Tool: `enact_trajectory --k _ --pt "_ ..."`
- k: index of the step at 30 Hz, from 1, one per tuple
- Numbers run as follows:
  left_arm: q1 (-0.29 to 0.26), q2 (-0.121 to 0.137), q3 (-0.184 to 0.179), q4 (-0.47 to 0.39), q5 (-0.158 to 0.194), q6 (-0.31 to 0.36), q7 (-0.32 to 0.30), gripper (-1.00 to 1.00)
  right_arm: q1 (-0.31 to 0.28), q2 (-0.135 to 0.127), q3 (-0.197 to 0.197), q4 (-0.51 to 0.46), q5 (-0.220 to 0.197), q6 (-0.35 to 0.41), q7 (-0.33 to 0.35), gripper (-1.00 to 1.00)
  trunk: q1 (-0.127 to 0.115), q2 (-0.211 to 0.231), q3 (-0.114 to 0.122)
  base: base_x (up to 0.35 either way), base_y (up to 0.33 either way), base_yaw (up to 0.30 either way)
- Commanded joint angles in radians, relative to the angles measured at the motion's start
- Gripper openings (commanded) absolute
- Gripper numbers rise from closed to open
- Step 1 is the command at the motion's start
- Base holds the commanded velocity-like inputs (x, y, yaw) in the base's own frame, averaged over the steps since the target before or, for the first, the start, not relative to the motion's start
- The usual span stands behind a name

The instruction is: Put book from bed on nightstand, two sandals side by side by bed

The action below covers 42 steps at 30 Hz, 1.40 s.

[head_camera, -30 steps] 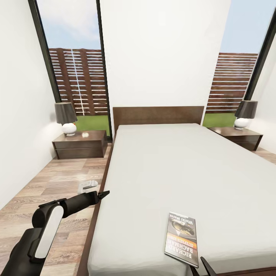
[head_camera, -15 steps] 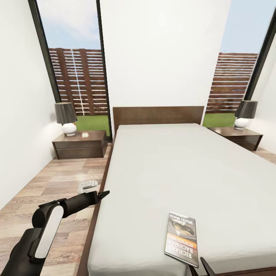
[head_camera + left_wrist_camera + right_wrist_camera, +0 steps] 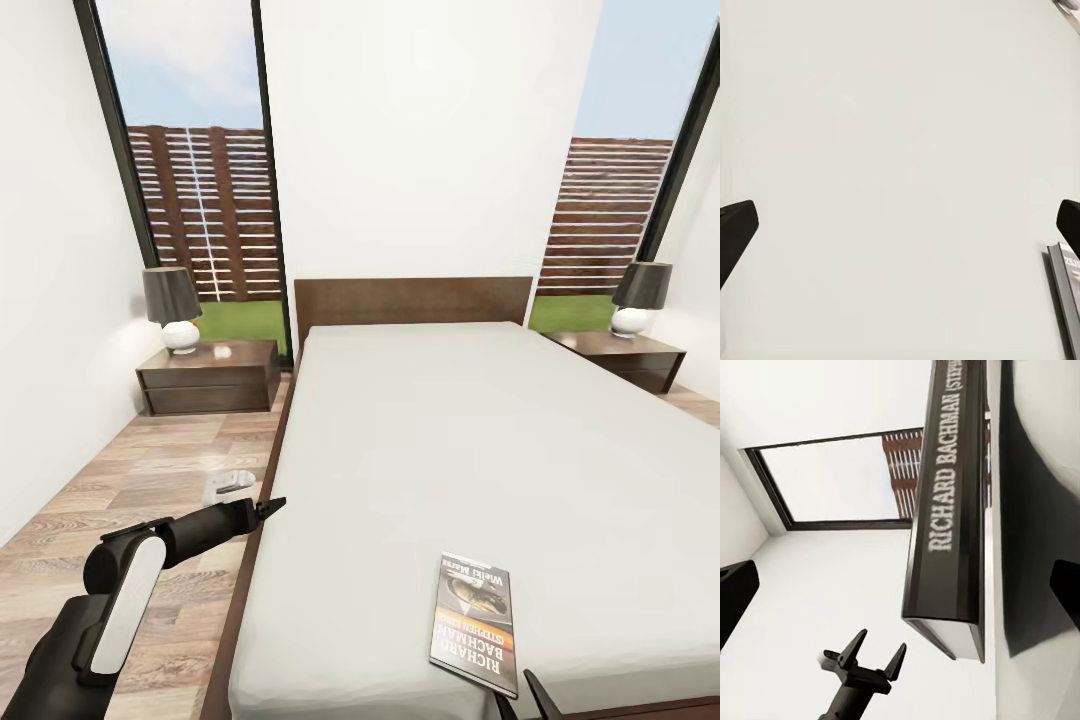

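Head view: book lies flat on the bed, near the bed's foot edge, left of the middle of the mattress. Long axis runs roughly foot-to-headboard, tilted slightly, spine along its right edge.

Right gripper shows just at the book's near right corner, at the foot edge of the bed; 2 dark fingertips stand apart there. Right wrist view confirms: spine of the book sits between the 2 spread fingers, close up, nothing clamped, jaws wide.

Left gripper hovers over the left side rail of the bed, well apart from the book, pointing across the mattress. Left wrist view has its fingers spread wide over bare white mattress, book edge near 1 finger, nothing held.

Judgement: right arm is clearly nearer and already lined up at the book's long spine side, so the pick looks like its job. Approach runs across the book's width; the thin flat cover could slide on the mattress.

Nightstand left of the headboard and nightstand on the right are both far from the book. 1 sandal lies on the floor beside the bed's left rail.
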Motion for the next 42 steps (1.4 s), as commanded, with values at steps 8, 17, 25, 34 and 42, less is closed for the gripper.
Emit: enact_trajectory --k 8,17,25,34,42 --pt "-0.001 0.0 0.001 0.0 -0.007 0.004 -0.009 1.0 -0.001 0.002 -0.006 0.0 -0.006 0.006 0.003 -1.0 0.0 0.0 -0.001 0.0 0.0 0.0" --pt "-0.001 0.0 0.001 0.0 -0.007 0.004 -0.009 1.0 -0.001 0.004 -0.008 -0.002 -0.007 0.006 0.003 -1.0 0.0 0.0 -0.001 0.0 0.0 0.0" --pt "-0.001 0.0 0.003 0.0 -0.007 0.004 -0.009 1.0 -0.001 0.004 -0.009 0.0 -0.007 0.006 0.003 -1.0 0.0 0.0 -0.001 0.0 0.0 0.0" --pt "-0.001 0.0 0.003 0.0 -0.007 0.004 -0.009 1.0 -0.001 0.004 -0.009 0.0 -0.007 0.006 0.003 -1.0 0.0 0.0 -0.001 0.0 0.0 0.0" --pt "-0.001 0.0 0.002 0.0 -0.007 0.004 -0.009 1.0 -0.001 0.004 -0.008 0.0 -0.005 0.004 0.003 -1.0 0.0 0.0 -0.001 0.0 0.0 0.0"
